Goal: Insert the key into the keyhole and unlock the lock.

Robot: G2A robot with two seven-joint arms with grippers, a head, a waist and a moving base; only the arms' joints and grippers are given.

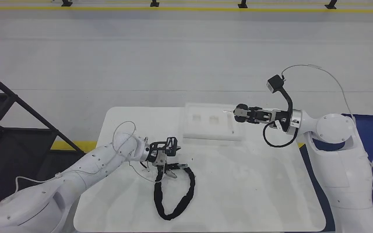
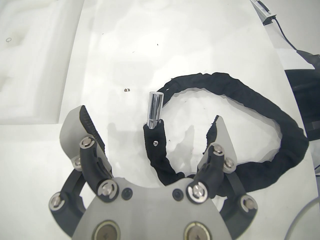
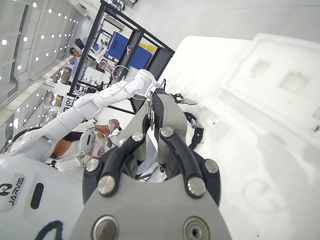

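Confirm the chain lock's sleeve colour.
Black fabric sleeve, shiny silver metal end; clearest in left wrist view.

Black lock (image 2: 250,98), chrome cylinder (image 2: 155,108), key (image 1: 228,110) perhaps silver.

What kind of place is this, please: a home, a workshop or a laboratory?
Probably a large robotics laboratory or test hall. The right wrist view shows rows of ceiling lights and a black metal frame; the top view shows a yellow line on a wide pale floor.

1. Pale grey floor (image 1: 175,52) spreads beyond the right gripper (image 1: 235,110), a yellow line (image 1: 186,8) at its far edge
2. A black metal frame (image 1: 36,116) stands out past the left gripper (image 1: 165,173), beside the white table (image 1: 262,192)
3. Rows of round ceiling lights (image 3: 42,36) overhead
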